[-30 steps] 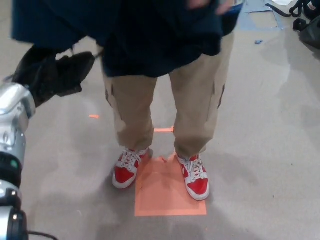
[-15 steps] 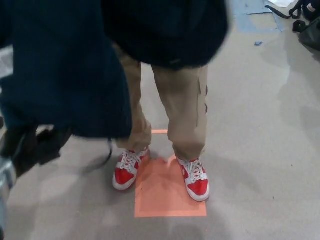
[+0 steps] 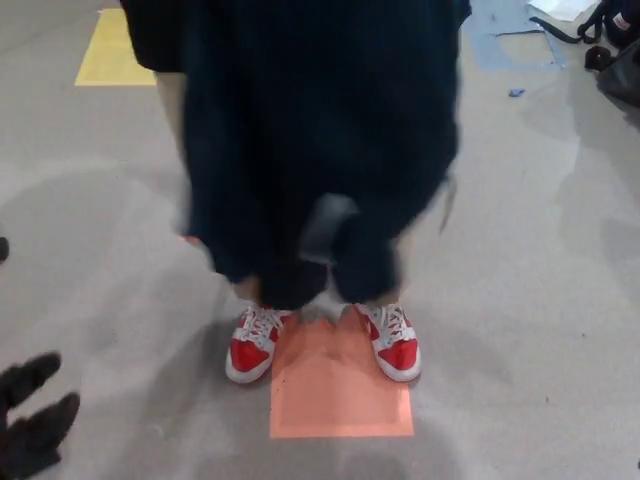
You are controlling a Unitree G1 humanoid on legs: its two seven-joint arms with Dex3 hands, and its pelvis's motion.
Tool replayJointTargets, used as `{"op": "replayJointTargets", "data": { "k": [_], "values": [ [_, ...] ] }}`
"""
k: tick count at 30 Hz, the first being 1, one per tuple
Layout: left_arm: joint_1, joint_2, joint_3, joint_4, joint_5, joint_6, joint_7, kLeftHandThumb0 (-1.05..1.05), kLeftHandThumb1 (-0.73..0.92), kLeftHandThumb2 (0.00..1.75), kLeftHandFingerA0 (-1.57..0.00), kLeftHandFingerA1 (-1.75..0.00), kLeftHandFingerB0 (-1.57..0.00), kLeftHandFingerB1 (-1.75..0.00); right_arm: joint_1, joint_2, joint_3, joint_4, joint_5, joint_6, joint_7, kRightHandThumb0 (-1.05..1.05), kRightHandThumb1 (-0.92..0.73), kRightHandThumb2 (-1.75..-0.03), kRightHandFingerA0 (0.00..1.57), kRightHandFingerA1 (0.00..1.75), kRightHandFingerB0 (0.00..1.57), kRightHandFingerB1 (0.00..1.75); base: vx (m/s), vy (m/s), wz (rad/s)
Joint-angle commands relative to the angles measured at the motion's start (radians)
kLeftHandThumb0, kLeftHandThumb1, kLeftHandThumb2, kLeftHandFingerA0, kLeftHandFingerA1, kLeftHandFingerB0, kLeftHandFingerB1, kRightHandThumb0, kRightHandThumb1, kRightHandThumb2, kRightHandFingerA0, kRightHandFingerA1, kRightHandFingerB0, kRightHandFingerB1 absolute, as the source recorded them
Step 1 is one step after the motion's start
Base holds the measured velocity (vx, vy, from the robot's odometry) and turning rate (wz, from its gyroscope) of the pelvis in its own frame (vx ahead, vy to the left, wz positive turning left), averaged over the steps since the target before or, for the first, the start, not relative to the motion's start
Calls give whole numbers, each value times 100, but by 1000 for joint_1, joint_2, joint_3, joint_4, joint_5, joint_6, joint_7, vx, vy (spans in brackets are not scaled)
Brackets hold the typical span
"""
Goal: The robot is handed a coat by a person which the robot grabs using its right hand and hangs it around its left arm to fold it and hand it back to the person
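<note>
A dark navy coat [image 3: 310, 140] hangs blurred in the middle of the head view, in front of the person, and covers the legs down to just above the shoes. No robot hand touches it. My left hand [image 3: 35, 415] is low at the bottom left corner, well apart from the coat, with its black fingers spread and nothing in them. My right hand does not show. Who or what holds the coat at its top is cut off by the picture's upper edge.
The person's red and white shoes [image 3: 255, 340] stand at the far edge of an orange floor square [image 3: 340, 395]. A yellow square [image 3: 112, 50] lies at the back left, blue tape [image 3: 500, 30] and black gear [image 3: 615, 50] at the back right.
The coat has swung from the left, over my left arm, to the middle in front of the person. My left arm has dropped out from under it to the bottom left corner.
</note>
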Motion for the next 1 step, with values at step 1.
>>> {"op": "replayJointTargets", "data": {
  "k": [1],
  "values": [
    [11, 19, 14, 39, -8, -22, 27, -53, 73, 64, -10, -32, -7, -23, -3, 16, -69, -15, 70, -16, -49, -68, -62, -92, 2, 31, 7, 27, 0, 0, 0]
  ]
}}
